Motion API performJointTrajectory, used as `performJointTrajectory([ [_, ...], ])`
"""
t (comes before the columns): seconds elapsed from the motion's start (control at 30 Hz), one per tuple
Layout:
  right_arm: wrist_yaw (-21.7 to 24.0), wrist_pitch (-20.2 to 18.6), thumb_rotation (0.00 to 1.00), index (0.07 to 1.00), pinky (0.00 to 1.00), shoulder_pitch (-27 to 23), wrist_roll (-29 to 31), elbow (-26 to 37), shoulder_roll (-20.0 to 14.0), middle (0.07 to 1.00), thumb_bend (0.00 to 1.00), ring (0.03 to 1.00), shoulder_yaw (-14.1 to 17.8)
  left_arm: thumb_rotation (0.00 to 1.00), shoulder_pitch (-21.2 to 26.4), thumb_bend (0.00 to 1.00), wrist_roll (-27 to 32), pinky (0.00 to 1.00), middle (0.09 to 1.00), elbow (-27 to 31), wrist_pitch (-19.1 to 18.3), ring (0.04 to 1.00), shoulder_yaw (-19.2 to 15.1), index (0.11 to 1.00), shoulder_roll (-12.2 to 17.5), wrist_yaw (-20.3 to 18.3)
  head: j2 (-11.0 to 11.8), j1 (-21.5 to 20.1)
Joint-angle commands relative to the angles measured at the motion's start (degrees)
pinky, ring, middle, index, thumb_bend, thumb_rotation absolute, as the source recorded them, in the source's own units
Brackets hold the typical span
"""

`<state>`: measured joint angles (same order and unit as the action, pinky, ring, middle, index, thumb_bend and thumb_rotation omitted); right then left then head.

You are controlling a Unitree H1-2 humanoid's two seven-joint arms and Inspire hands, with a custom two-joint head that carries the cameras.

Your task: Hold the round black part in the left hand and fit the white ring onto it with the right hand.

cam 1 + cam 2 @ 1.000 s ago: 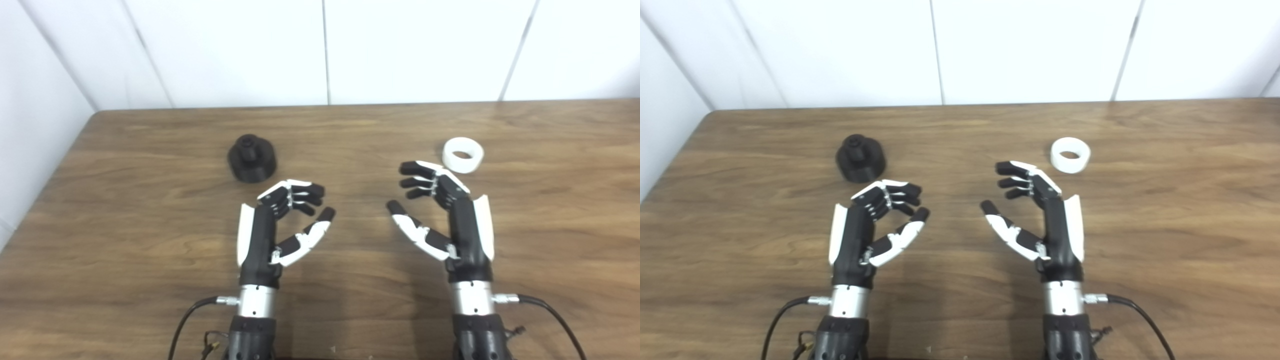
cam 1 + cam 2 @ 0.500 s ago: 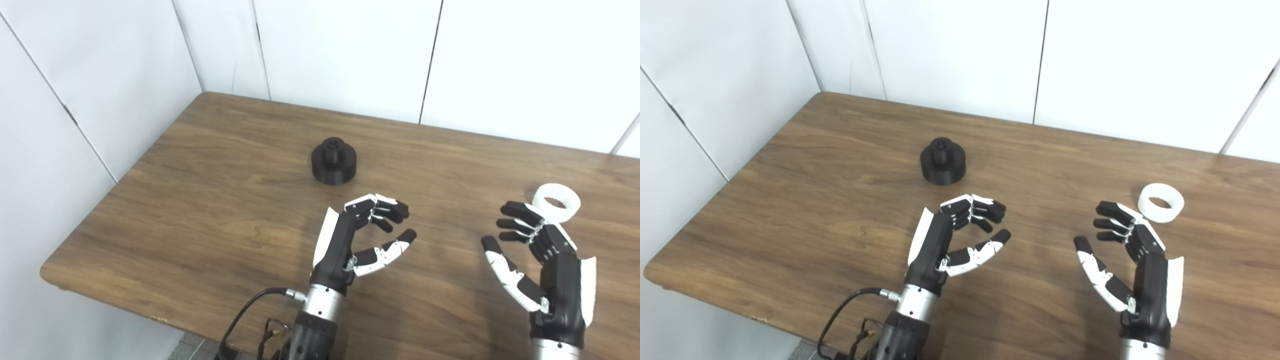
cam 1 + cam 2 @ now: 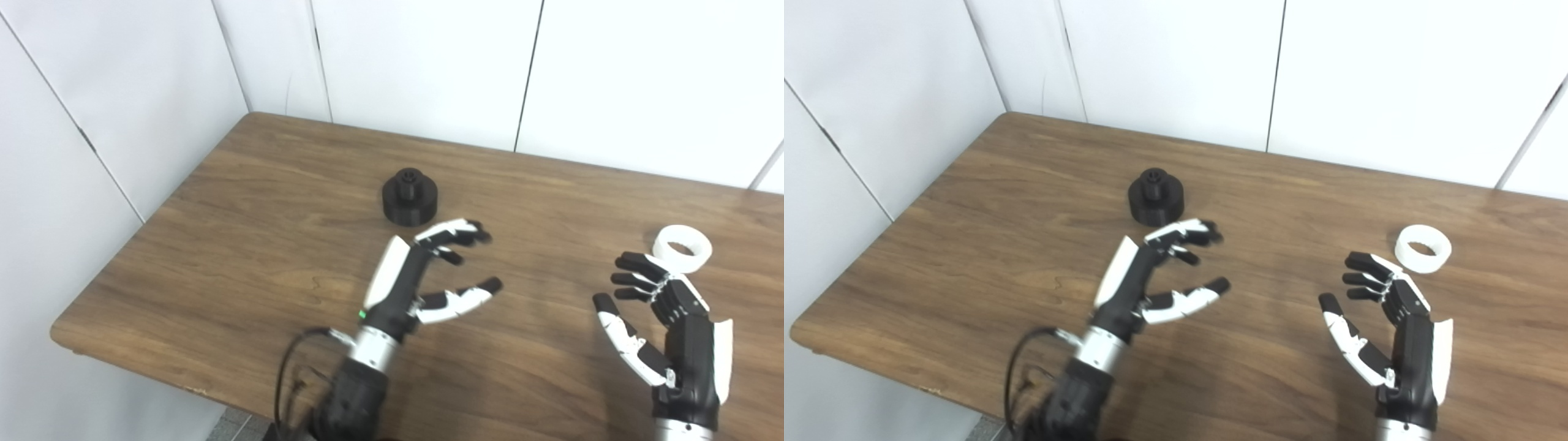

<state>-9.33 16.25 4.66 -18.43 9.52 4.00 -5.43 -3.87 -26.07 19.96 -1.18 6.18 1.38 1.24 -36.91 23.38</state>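
Observation:
The round black part [image 3: 410, 196] stands on the wooden table [image 3: 257, 202], a wide disc with a small knob on top. My left hand [image 3: 422, 275] hovers just below and right of it, open, fingers spread and empty, slightly blurred. The white ring [image 3: 682, 248] lies flat at the right side of the table. My right hand [image 3: 667, 318] is below the white ring [image 3: 1423, 247], open, palm turned left, fingertips just short of the ring and holding nothing.
White wall panels [image 3: 429, 61] close the table's far and left sides. The table's near-left corner and front edge [image 3: 122, 352] drop off to the floor. A black cable [image 3: 294, 367] loops from the left wrist.
The camera swung left and tilted between the oldest frames and now. Since half a second ago my left hand has opened wider and moved up toward the black part. The right hand is nearly unchanged.

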Motion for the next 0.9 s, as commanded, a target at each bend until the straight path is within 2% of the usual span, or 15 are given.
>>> performJointTrajectory([
  [0.0,0.3,2.6,0.2,0.68,0.54,2.9,0.6,0.3,-1.8,0.68,0.53,0.626,0.3,0.24,3.0,0.66,-0.1,0.69,0.846,2.7,0.0,0.81,-0.5,0.787,1.0,-0.7,-0.1,0.0],
  [0.17,0.4,3.3,0.21,0.677,0.54,2.7,0.9,-0.2,-1.9,0.68,0.54,0.629,0.7,0.27,5.6,0.68,-1.3,0.76,0.858,2.8,-1.4,0.849,-2.0,0.794,3.6,-1.4,-0.1,0.1],
  [0.27,0.5,3.6,0.2,0.676,0.54,2.7,1.0,-0.3,-2.0,0.678,0.54,0.625,0.8,0.28,7.7,0.67,-4.5,0.77,0.859,2.1,-1.5,0.854,-2.8,0.803,5.6,-0.8,0.0,0.2],
  [0.47,0.7,3.8,0.21,0.675,0.53,2.5,1.2,-0.7,-2.0,0.676,0.53,0.62,1.0,0.26,11.3,0.66,-6.6,0.73,0.868,0.0,-1.8,0.841,-4.4,0.816,8.2,-0.3,0.1,0.3],
  [0.63,0.9,4.0,0.21,0.676,0.54,2.4,1.1,-1.0,-2.0,0.677,0.53,0.621,1.2,0.22,14.6,0.66,-8.2,0.75,0.876,-4.2,-1.9,0.852,-5.3,0.824,10.3,0.6,0.2,0.2],
  [0.77,0.9,4.2,0.21,0.675,0.54,2.3,1.0,-1.1,-2.0,0.679,0.53,0.623,1.4,0.28,17.0,0.7,-11.7,0.74,0.895,-7.7,-2.2,0.86,-5.1,0.858,11.8,1.6,0.3,0.2],
  [0.87,0.9,4.3,0.2,0.675,0.53,2.2,1.0,-1.3,-2.0,0.677,0.53,0.619,1.5,0.39,18.8,0.75,-13.5,0.75,0.913,-10.4,-3.0,0.884,-5.4,0.886,12.4,2.9,0.4,0.2],
])
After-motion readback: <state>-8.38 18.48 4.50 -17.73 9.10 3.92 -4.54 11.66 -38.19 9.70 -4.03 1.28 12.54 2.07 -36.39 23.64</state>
